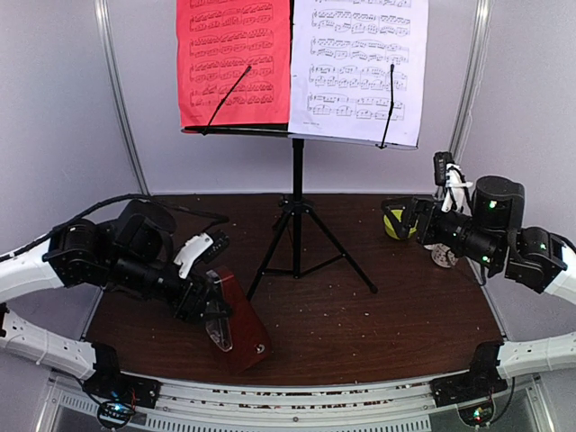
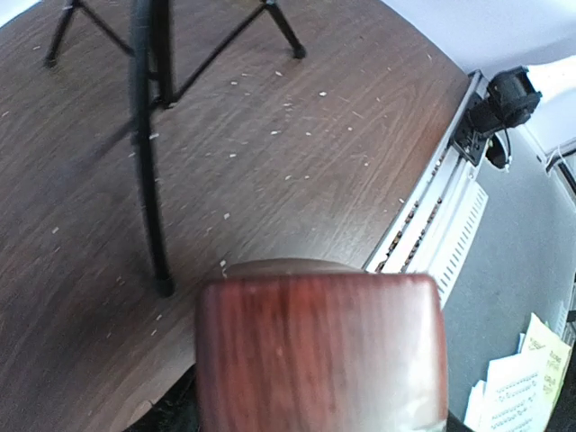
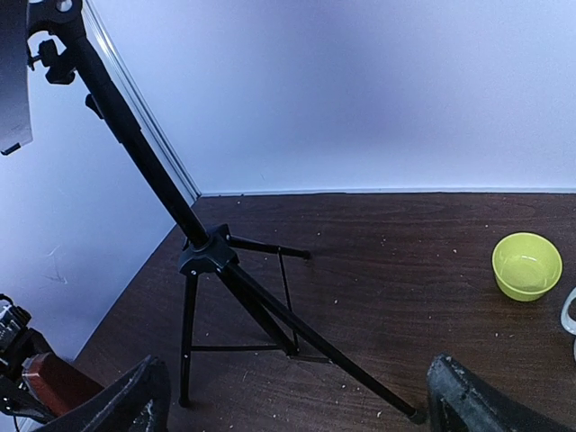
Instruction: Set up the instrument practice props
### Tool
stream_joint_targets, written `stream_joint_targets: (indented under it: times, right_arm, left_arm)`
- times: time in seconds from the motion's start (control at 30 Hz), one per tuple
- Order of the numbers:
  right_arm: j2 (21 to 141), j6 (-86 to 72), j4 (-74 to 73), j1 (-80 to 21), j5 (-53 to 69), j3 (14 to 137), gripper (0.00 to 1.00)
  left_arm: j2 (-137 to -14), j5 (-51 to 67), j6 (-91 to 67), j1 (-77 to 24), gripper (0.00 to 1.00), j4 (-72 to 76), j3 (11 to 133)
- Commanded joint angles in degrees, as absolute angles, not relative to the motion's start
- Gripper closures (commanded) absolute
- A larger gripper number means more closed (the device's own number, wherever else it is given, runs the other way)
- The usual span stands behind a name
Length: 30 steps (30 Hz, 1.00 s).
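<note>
The black tripod music stand (image 1: 296,193) stands at the table's middle, with a red music sheet (image 1: 234,63) and a white music sheet (image 1: 358,67) side by side on its desk. My left gripper (image 1: 212,304) is shut on the red-brown metronome (image 1: 241,324) and holds it tilted near the front edge, left of the stand's legs. Its wooden body fills the bottom of the left wrist view (image 2: 319,351) and hides my fingers. My right gripper (image 1: 402,219) is open and empty at the right. In its wrist view its fingers (image 3: 135,396) frame the tripod (image 3: 207,256).
A small green bowl (image 1: 394,227) sits just behind my right gripper and also shows in the right wrist view (image 3: 526,265). A spotted mug (image 1: 442,256) stands partly hidden by the right arm. White walls enclose the table's back and sides.
</note>
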<state>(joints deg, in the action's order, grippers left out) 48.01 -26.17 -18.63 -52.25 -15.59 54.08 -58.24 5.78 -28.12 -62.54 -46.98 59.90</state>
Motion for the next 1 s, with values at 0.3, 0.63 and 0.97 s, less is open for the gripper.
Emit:
stream_joint_targets:
  times: [0.3, 0.63, 0.97]
  right_arm:
    - [44.16, -29.85, -23.55, -51.95, -14.18, 50.19, 0.0]
    - [44.17, -31.73, -25.56, -51.94, -9.12, 46.41, 0.0]
    - [48.47, -31.55, -23.79, -51.94, -3.21, 45.55, 0.0]
  left_arm:
    - [-82.69, -0.24, -24.78, -65.54, 0.86, -16.83, 70.49]
    - [-93.38, -13.39, -27.08, -67.28, 0.87, -18.79, 78.36]
    - [-97.56, -12.1, -31.48, -68.91, 0.69, -19.12, 78.95]
